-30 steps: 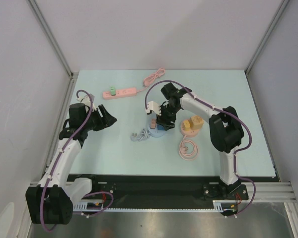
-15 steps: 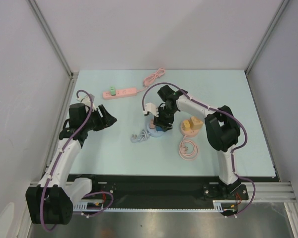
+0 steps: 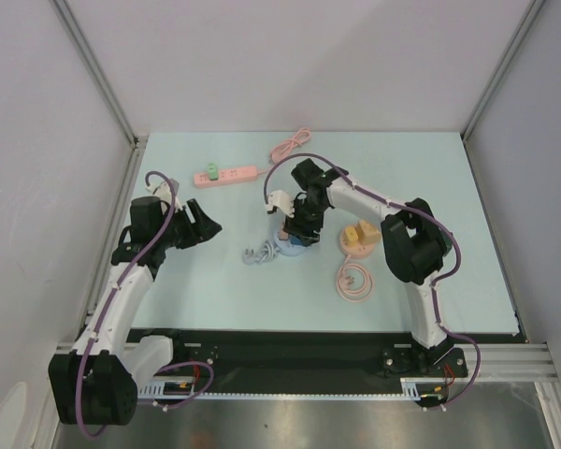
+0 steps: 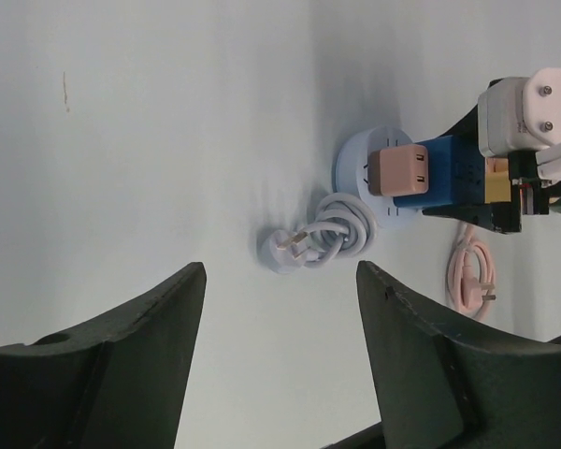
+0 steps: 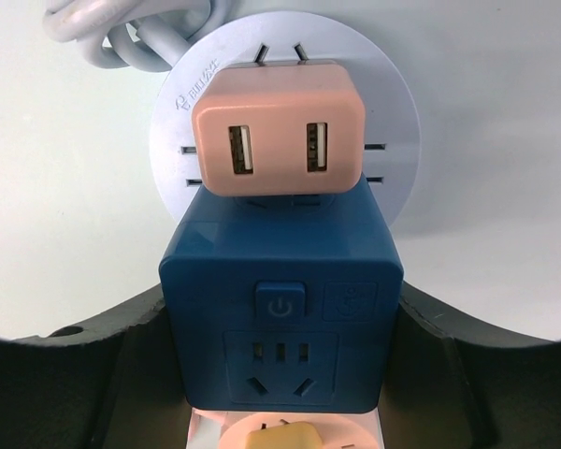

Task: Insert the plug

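Note:
My right gripper (image 5: 282, 323) is shut on a blue cube plug adapter (image 5: 280, 281), its dark fingers (image 5: 122, 351) pressed against both side walls. The cube stands at the near edge of a round lavender socket base (image 5: 397, 122), just right of a pink USB charger (image 5: 279, 140) that sits on that base. Whether the cube's pins are in the base is hidden. In the top view the right gripper (image 3: 302, 227) hovers over the base (image 3: 288, 249). My left gripper (image 3: 204, 224) hangs open above bare table at the left, its fingers (image 4: 122, 327) holding nothing.
The base's white cable and plug (image 4: 304, 245) lie coiled to its left. A pink power strip (image 3: 226, 175) lies at the back. An orange round socket with yellow blocks (image 3: 362, 235) and a coiled pink cable (image 3: 353, 281) lie right of the base.
The right wrist has shifted a little to the left with the blue cube in its grip. The left jaws have widened slightly; the left arm stayed put.

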`<action>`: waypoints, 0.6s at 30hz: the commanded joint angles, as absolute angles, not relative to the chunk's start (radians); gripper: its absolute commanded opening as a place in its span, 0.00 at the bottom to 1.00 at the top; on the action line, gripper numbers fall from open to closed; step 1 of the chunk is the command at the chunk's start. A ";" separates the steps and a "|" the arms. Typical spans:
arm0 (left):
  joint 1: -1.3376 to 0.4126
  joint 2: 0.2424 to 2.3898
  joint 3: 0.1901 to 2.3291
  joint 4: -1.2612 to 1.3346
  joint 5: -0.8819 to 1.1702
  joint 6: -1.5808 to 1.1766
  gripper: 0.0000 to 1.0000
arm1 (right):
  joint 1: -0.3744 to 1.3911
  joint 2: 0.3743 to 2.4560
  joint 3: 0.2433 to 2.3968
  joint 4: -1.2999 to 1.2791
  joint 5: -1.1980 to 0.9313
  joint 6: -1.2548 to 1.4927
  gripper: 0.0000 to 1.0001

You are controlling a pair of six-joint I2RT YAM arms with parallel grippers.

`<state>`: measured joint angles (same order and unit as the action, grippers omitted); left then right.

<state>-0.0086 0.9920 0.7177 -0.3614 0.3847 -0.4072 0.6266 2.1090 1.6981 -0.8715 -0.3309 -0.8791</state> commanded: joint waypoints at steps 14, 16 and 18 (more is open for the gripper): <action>-0.003 0.965 0.713 -0.313 0.474 -0.365 0.73 | 0.572 2.076 1.672 -0.759 -0.090 -0.793 0.62; -0.003 0.962 0.716 -0.313 0.506 -0.341 0.75 | 0.568 2.053 1.667 -0.717 -0.103 -0.775 0.70; -0.003 0.962 0.718 -0.316 0.528 -0.330 0.78 | 0.563 2.027 1.652 -0.648 -0.106 -0.744 0.83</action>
